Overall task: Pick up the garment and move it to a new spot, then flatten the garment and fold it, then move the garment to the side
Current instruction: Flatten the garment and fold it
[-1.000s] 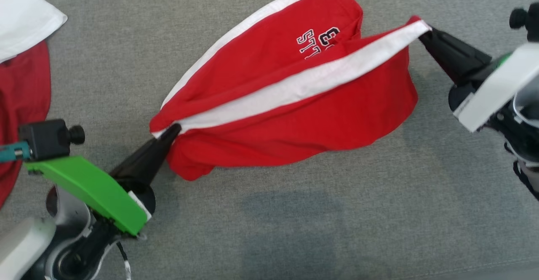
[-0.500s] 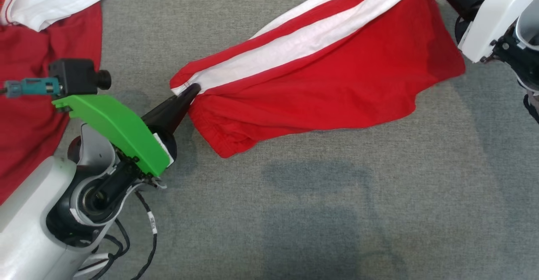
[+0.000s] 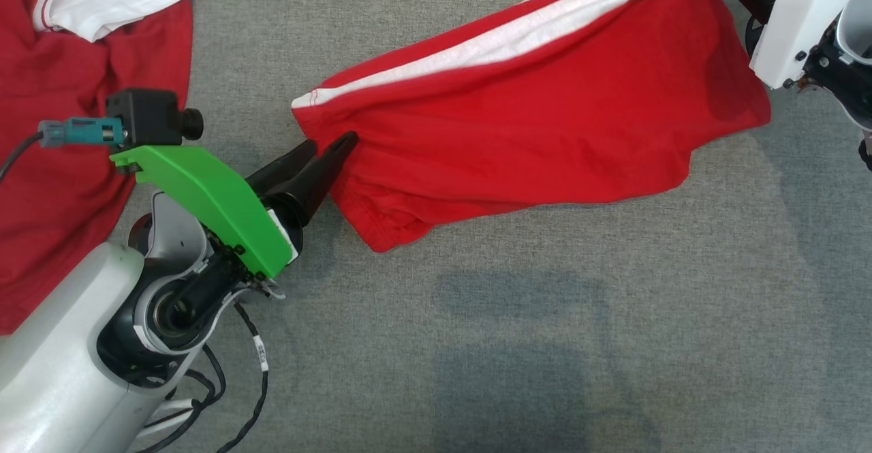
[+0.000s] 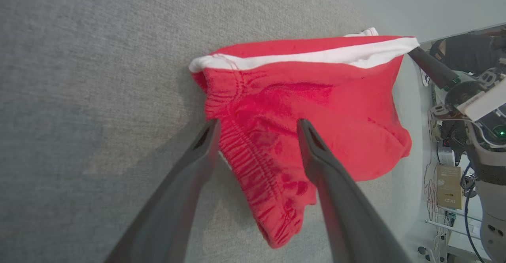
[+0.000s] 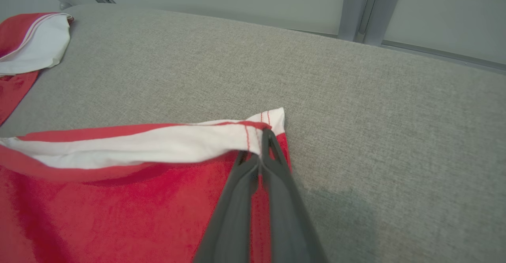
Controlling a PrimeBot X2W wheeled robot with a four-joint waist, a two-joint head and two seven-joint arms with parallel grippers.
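Evidently soft and light, the red shorts (image 3: 545, 112) sag onto the grey bench (image 3: 545, 337), their striped corner clamped in the right pincer (image 5: 265, 136). The left pincer (image 4: 257, 122) gapes, empty, beside the elastic waistband, likely the firmest hold.

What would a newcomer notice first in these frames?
The red shorts with a white side stripe, stretched across the middle of the grey padded surface. The right gripper is shut on the striped corner at the upper right of the head view, while the left gripper stands open at the elastic waistband end. A second red and white garment lies bunched at the upper left.
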